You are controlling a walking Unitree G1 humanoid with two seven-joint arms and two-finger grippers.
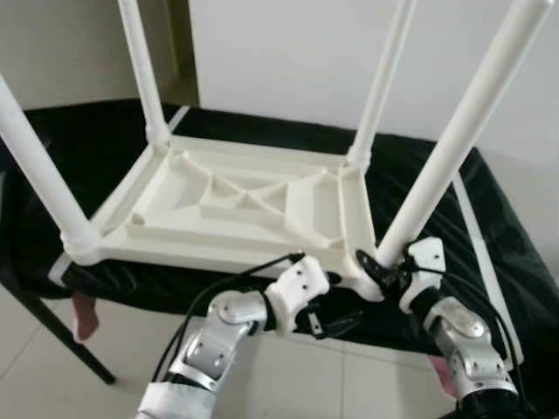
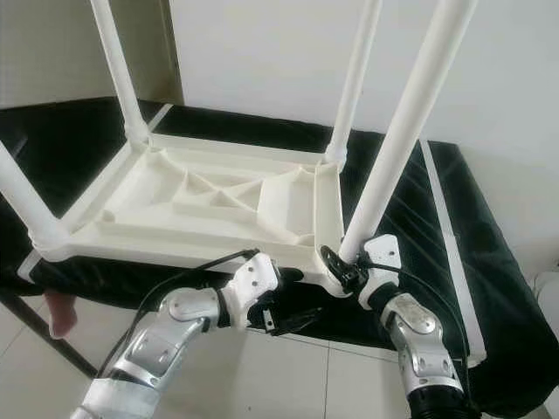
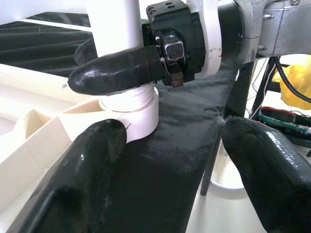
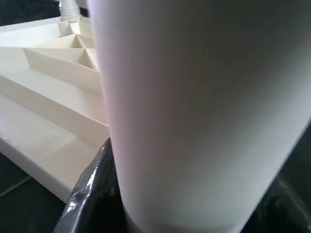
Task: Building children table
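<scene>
Left gripper at near worktop edge, fingers spread wide, holding nothing, just beside corner socket. Right gripper clamped around base of near right leg. Children's table lies upside down on black-covered worktop, four legs upright. White wall behind.

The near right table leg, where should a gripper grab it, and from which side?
Low on the leg, just above its socket, from the open front edge, as the right gripper does. It's a round, upright tube; ribs of the tabletop block the inner side.
</scene>
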